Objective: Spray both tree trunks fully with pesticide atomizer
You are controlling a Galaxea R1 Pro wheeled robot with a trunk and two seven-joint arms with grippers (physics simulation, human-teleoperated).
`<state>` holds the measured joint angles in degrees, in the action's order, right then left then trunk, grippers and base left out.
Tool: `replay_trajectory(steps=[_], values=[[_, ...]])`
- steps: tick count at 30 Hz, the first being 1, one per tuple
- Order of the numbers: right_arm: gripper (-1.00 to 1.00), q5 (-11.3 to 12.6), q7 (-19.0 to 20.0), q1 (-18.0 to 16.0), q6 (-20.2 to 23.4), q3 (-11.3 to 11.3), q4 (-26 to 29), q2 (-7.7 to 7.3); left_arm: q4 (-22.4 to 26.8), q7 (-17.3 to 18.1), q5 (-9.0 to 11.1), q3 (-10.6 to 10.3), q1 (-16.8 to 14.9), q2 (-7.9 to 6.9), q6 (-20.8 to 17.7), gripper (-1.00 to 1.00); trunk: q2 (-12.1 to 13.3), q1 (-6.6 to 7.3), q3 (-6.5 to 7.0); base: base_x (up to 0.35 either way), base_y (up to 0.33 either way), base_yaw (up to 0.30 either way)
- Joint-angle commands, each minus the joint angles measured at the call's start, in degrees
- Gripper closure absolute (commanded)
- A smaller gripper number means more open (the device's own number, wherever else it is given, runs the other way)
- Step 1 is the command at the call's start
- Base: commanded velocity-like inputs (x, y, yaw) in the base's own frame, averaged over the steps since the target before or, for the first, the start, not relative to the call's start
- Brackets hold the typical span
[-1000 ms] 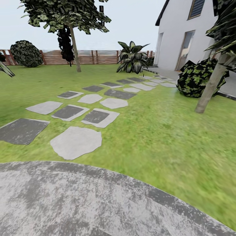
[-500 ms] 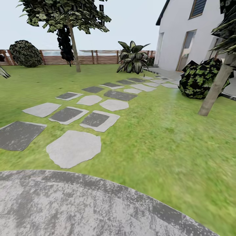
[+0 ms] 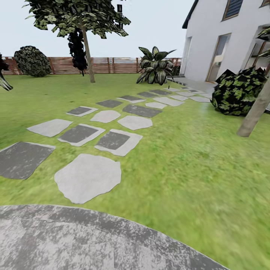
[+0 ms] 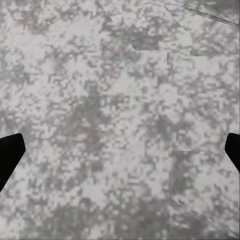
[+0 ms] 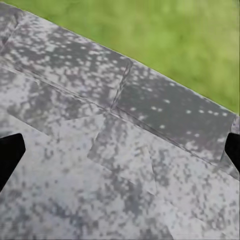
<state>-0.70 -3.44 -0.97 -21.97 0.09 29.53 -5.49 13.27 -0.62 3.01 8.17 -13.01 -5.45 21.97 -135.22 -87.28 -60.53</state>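
You stand on a paved pad (image 3: 75, 243) at 6 o'clock, with lawn (image 3: 187, 168) beyond it. Stepping stones (image 3: 112, 140) run from 7 o'clock toward the house (image 3: 225, 41) at 2 o'clock. One tree (image 3: 88, 48) stands at 11 o'clock before the fence (image 3: 108, 65); another trunk (image 3: 257, 112) leans at 3 o'clock, a bush (image 3: 238, 92) just behind it.

The head camera looks forward and down from a grey paved patch (image 3: 75, 240) across the lawn (image 3: 180, 165). Both wrist cameras face down, close above that same mottled paving (image 4: 120, 120); the right one catches its grass edge (image 5: 165, 40).
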Motion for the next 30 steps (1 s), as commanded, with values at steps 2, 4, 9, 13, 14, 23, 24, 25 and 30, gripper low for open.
replay_trajectory(steps=[2, 4, 9, 13, 14, 23, 24, 25, 30], values=[[-1.0, 0.0, 0.0, 0.0, 0.0, 0.0, 0.0, 0.02, 0.0, 0.0, -0.02, 0.0, 0.0, 0.0, 0.0, -1.0, 0.0, 0.0, -0.02, 0.334, 0.029, 0.248], [-1.0, 0.0, 0.01, 0.0, 0.0, 0.0, 0.0, 0.01, 0.0, 0.0, -0.02, 0.0, 0.0, 0.0, 0.0, -1.0, 0.0, 0.0, -0.06, 0.337, 0.012, 0.261], [-1.0, 0.0, 0.0, 0.0, 0.0, 0.0, -0.02, 0.01, 0.0, 0.0, -0.03, 0.0, 0.0, -0.03, -0.03, -1.0, 0.0, 0.0, -0.12, 0.338, 0.003, 0.133], [-1.0, 0.0, -0.01, 0.0, 0.0, 0.0, -0.03, 0.0, 0.0, 0.0, 0.03, 0.0, -0.01, -0.08, -0.01, -1.0, 0.0, 0.0, -0.13, 0.339, 0.0, 0.018], [-1.0, 0.0, 0.0, 0.0, 0.0, 0.0, -0.03, -0.02, -0.01, 0.0, 0.13, 0.04, -0.01, -0.1, -0.01, -1.0, 0.0, 0.0, -0.13, 0.339, 0.0, 0.004], [-1.0, 0.0, -0.01, 0.0, -0.01, 0.0, 0.0, -0.04, 0.0, 0.0, 0.41, 0.09, 0.0, -0.17, 0.0, -1.0, 0.0, 0.0, -0.13, 0.339, 0.0, 0.001], [-1.0, 0.0, -0.04, 0.0, -0.01, 0.0, 0.0, -0.04, 0.0, 0.0, 0.39, 0.09, 0.0, -0.17, 0.0, -1.0, 0.0, 0.0, -0.13, 0.339, 0.0, 0.0], [-1.0, 0.0, -0.05, 0.0, -0.01, 0.0, 0.0, -0.05, 0.0, 0.0, 0.37, 0.09, 0.0, -0.19, 0.0, -1.0, 0.0, 0.0, -0.13, 0.339, 0.0, 0.0], [-1.0, 0.06, -0.14, 0.0, -0.07, -0.13, 0.15, -0.11, -0.04, 0.0, 0.16, 0.07, 0.0, -0.25, 0.0, -1.0, 0.0, 0.0, -0.13, 0.339, 0.0, 0.0]])
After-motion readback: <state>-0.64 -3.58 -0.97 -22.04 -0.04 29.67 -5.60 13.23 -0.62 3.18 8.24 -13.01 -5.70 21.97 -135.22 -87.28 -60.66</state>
